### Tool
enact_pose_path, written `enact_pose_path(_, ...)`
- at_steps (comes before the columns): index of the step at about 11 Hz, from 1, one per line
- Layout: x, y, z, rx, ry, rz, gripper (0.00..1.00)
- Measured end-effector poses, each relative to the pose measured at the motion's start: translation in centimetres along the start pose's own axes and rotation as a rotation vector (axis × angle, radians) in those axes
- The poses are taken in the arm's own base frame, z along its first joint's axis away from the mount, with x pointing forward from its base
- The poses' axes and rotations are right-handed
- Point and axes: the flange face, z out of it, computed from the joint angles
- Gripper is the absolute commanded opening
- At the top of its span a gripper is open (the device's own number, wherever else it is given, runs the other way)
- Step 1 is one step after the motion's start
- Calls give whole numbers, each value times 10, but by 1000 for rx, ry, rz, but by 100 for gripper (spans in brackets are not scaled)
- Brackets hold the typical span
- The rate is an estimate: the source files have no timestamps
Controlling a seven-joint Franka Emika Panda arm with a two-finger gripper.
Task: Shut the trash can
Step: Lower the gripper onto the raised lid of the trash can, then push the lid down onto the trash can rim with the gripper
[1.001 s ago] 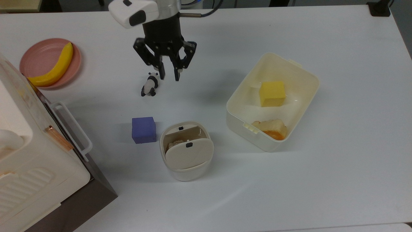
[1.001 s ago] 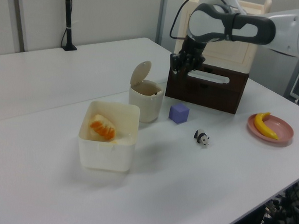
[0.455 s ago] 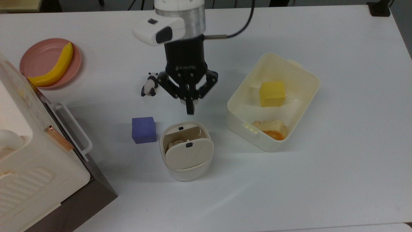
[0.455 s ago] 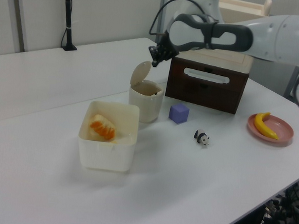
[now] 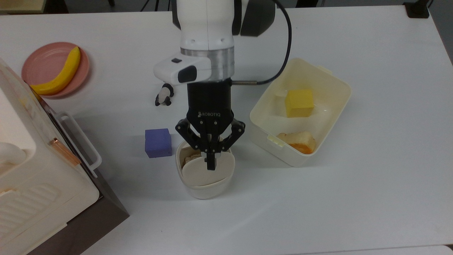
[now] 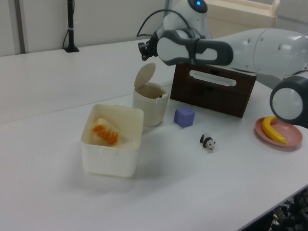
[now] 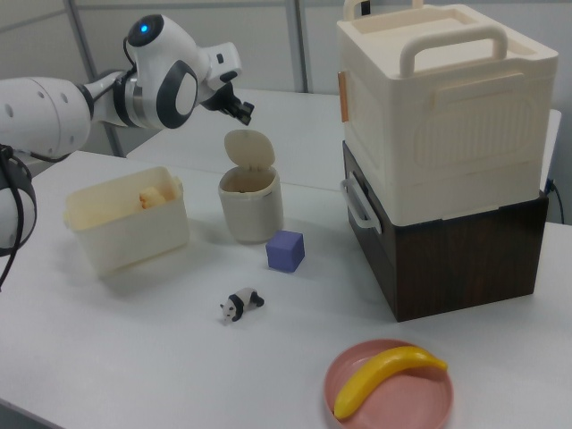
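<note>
The trash can (image 7: 250,204) stands on the tabletop (image 7: 134,357) beside the purple cube (image 7: 286,251), lid raised; the hand (image 7: 239,109), fingers pressed together, hovers just above the lid's (image 7: 248,148) upper edge, can directly below

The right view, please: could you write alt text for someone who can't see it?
A white robot arm's gripper hovers above the raised lid of a small cream trash can on a white table. Nearby sit a purple cube and a toy panda.
</note>
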Motion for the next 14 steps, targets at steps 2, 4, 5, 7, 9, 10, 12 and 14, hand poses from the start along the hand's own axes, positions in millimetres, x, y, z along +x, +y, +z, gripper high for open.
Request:
enact_pose_path(2, -10, 1, 19, -30, -9, -28, 0)
enact_pose_path(4, -13, 2, 25, -35, -17, -33, 0)
enact_pose_path(5, -15, 5, 25, -47, -50, -31, 0)
enact_pose_path(7, -21, 11, 22, -81, -159, -24, 0)
enact_pose_path(9, -38, 16, 31, -105, -262, -49, 0)
enact_pose_path(10, -52, 19, 42, -111, -299, -61, 0)
enact_pose_path(12, -64, 21, 51, -113, -321, -74, 0)
enact_pose_path(14, -64, 21, 51, -112, -322, -80, 0)
